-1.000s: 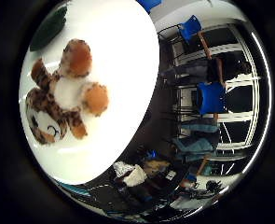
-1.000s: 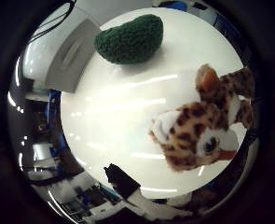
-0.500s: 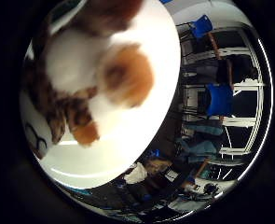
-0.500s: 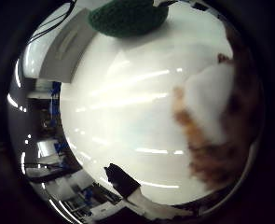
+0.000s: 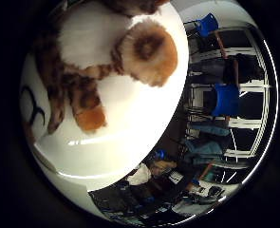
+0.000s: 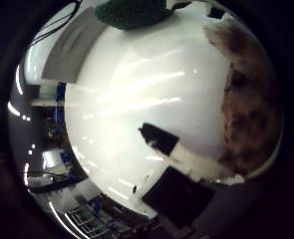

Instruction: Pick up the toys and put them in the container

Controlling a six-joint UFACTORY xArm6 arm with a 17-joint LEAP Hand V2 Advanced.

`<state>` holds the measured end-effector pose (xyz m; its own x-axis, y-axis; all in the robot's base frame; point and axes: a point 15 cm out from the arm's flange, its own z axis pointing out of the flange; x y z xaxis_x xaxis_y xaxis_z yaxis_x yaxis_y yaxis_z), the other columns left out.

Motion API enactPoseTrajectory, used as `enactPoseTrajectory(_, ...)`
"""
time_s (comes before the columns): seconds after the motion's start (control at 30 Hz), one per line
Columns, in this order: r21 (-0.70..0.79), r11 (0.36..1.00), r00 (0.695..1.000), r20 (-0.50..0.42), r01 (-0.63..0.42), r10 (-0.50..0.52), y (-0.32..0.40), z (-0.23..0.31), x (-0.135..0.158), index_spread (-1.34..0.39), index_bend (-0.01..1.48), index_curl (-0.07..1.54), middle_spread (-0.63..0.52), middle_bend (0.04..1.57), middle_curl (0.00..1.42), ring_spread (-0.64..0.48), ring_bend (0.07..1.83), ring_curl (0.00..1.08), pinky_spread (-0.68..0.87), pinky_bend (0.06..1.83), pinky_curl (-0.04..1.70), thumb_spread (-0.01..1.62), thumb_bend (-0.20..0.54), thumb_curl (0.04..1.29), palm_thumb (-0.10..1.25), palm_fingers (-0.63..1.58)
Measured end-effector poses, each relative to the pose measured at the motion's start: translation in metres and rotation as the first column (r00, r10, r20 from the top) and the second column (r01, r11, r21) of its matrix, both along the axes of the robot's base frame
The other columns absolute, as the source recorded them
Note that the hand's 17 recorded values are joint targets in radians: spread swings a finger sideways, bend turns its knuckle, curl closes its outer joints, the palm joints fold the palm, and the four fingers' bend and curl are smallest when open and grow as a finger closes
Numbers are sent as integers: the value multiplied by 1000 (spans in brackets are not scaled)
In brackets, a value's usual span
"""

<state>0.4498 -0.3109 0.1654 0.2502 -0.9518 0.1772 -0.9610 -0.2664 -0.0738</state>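
Note:
A spotted leopard plush toy [image 5: 87,57] lies on the round white table [image 5: 130,133] and fills much of the right little finger side palm view, so it is close under the palm. The right thumb side palm view shows its fur [image 6: 248,110] at the edge. A green knitted toy [image 6: 137,12] lies further off on the table. My hand [image 6: 181,164] is over the leopard; one black and white finger [image 6: 164,142] reaches out fairly straight over the bare table beside the toy, not touching it.
A grey flat box-like thing [image 6: 82,50] sits by the table's edge near the green toy. Blue chairs [image 5: 215,98] and desks stand on the floor beyond the table's edge.
The hand has come down closer to the leopard toy. A finger now reaches further into the right thumb side palm view.

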Motion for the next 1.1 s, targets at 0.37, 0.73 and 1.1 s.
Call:
enactPoseTrajectory(0.37, 20, 999, 998, 44, 43, -44, -12, 33, -14, -367, 934, 750, -269, 1130, 842, -274, 1276, 676, -294, 1288, 659, 1052, -4, 379, 852, 1172)
enactPoseTrajectory(0.73, 380, 925, 999, 44, -6, -12, 103, 124, -42, -245, 1117, 871, -197, 1292, 939, -246, 1374, 802, -181, 1343, 908, 1119, -10, 474, 1039, 1044)
enactPoseTrajectory(1.1, 424, 904, 991, 137, -63, 5, 206, 290, -41, -228, 1122, 881, -181, 1291, 942, -245, 1361, 846, -175, 1240, 1096, 1105, -12, 540, 1042, 1052)
